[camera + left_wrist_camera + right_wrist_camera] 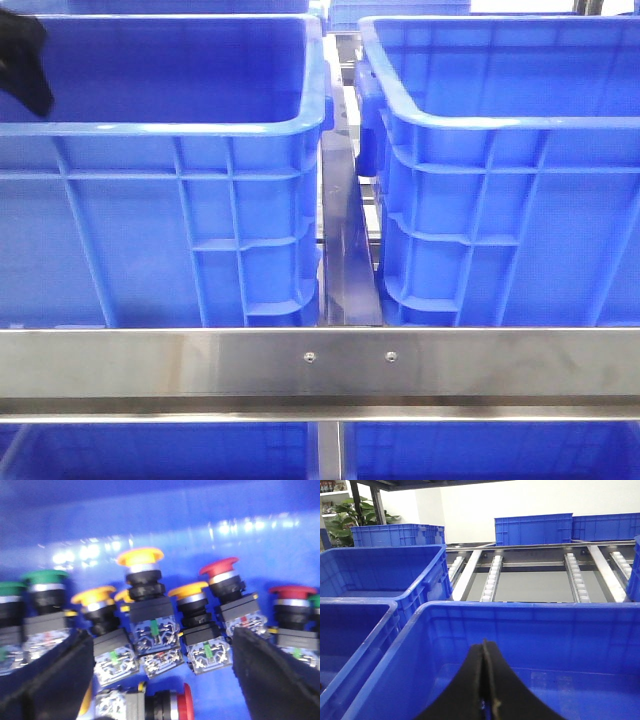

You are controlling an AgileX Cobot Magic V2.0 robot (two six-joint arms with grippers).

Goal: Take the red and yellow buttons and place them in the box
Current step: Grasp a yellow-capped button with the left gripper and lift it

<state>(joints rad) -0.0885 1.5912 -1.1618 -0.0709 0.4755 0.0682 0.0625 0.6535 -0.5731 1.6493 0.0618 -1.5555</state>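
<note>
Down at the bottom corners of the left wrist view, the left gripper spreads wide and empty over yellow mushroom-head push buttons and red ones, probably lining up a grab. Centre-bottom of the right wrist view, the right gripper is pinched closed on nothing above the big blue ribbed plastic box, probably just parked.

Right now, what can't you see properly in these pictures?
- Front view: the buttons are hidden behind the left crate's wall.
- Left wrist view: parts are blurred; the left claw is open, and its fingers cover some buttons.
- Right wrist view: the right claw is shut; the edge cuts off the crate floor.
</note>
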